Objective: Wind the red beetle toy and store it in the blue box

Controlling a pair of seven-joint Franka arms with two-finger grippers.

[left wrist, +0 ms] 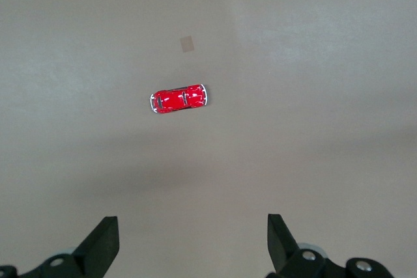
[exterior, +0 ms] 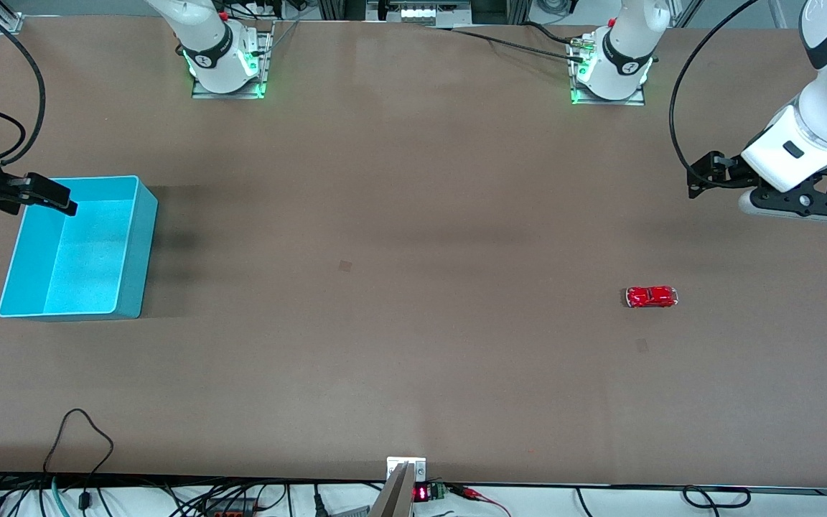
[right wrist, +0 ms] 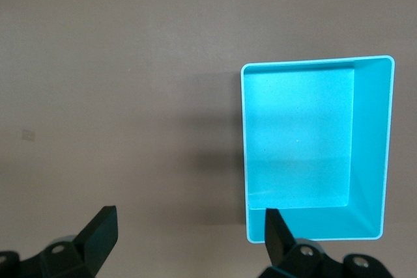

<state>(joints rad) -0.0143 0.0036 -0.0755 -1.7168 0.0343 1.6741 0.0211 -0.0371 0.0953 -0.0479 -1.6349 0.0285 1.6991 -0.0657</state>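
The red beetle toy (exterior: 651,296) lies on the brown table toward the left arm's end; it also shows in the left wrist view (left wrist: 178,98). My left gripper (exterior: 702,178) hangs in the air above the table near that end, open and empty (left wrist: 192,226), apart from the toy. The blue box (exterior: 137,251) stands empty toward the right arm's end and shows in the right wrist view (right wrist: 368,154). My right gripper (exterior: 51,195) hovers over the box's edge, open and empty (right wrist: 189,221).
Two small tape squares mark the table, one near the middle (exterior: 345,266) and one just nearer the front camera than the toy (exterior: 642,345). Cables (exterior: 83,431) and a small clamp (exterior: 406,470) lie along the table's front edge.
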